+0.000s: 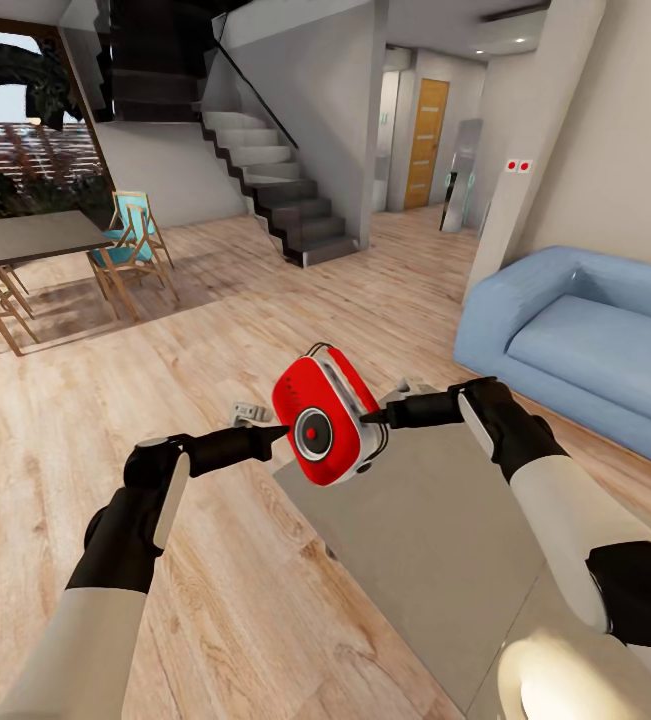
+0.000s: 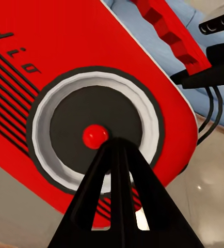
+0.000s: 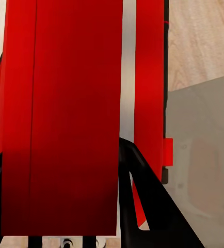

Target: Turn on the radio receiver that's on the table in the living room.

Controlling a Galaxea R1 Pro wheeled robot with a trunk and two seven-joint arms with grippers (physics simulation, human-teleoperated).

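A living room with a light wood plank floor (image 1: pixel 265 320) opens toward a grey staircase (image 1: pixel 275 190) and an orange door (image 1: pixel 425 140) at the far end. A light-blue sofa (image 1: pixel 585 340) lines the right wall; on the left stands a dark dining table (image 1: pixel 25 240) with wooden chairs (image 1: pixel 130 250). In the foreground lies the glossy grey-beige tabletop (image 1: pixel 445 560), its near-left corner jutting toward the floor planks.

Above that tabletop's far-left corner, the radio receiver (image 1: pixel 323 415) is held clear of the surface, tilted — its round dial faces the head camera. The right pincer (image 1: pixel 383 412) is clamped on the radio's handle, black fingers on either side of the red grip in the right wrist view (image 3: pixel 65 119).

The left pincer (image 1: pixel 280 432), fingers drawn together to a point, holds its tip close to the small red button at the dial's centre (image 2: pixel 95 136). Black lettering on the radio's face (image 2: pixel 19 46) reads "dio" — the rest is cut off.
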